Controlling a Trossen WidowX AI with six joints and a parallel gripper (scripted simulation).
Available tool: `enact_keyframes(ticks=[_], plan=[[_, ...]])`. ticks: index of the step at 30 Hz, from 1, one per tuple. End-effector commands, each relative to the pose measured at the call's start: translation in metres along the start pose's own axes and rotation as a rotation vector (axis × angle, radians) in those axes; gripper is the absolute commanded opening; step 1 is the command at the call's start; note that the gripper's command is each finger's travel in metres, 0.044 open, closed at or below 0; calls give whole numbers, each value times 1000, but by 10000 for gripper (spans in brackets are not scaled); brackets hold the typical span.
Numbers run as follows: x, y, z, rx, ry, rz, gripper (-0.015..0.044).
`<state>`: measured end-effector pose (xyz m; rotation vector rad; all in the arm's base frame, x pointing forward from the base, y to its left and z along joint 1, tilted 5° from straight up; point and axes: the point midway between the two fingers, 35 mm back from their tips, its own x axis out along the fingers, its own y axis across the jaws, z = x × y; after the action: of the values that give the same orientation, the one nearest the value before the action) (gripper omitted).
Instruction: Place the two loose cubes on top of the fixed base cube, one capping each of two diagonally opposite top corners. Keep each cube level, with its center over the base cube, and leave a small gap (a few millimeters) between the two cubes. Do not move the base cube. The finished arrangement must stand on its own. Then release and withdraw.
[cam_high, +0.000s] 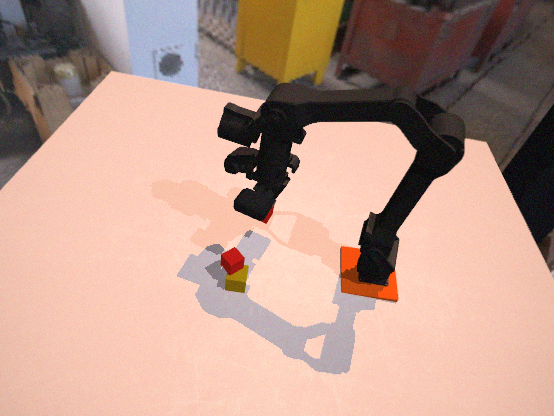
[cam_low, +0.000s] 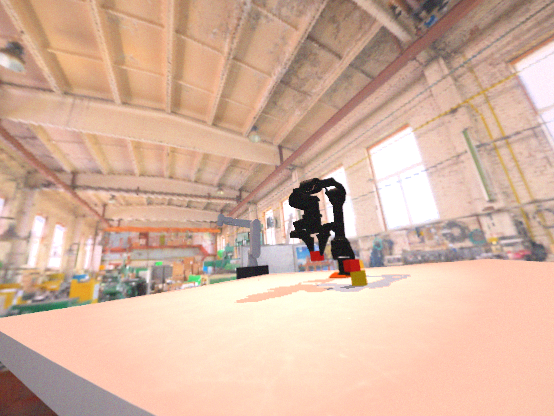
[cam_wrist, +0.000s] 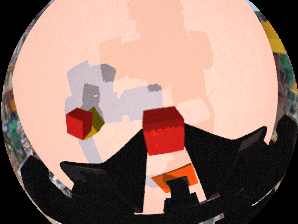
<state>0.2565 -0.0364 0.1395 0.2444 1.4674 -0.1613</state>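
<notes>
The yellow base cube stands on the table. One red cube rests on top of it, offset over one corner and looking level. My gripper is shut on the other red cube and holds it in the air above the table, to one side of the base cube. In the top view the fingers hide most of the held cube. The part of the base cube's top under the resting cube is hidden.
The arm's base stands on an orange plate on the pale table. Shadows of the arm fall across the table around the base cube.
</notes>
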Motion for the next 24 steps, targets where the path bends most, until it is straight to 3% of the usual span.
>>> enact_keyframes(ticks=[1,24], plan=[[-6,1,0,-4,-1,5,105],[-32,9,-5,21,10,9,105]])
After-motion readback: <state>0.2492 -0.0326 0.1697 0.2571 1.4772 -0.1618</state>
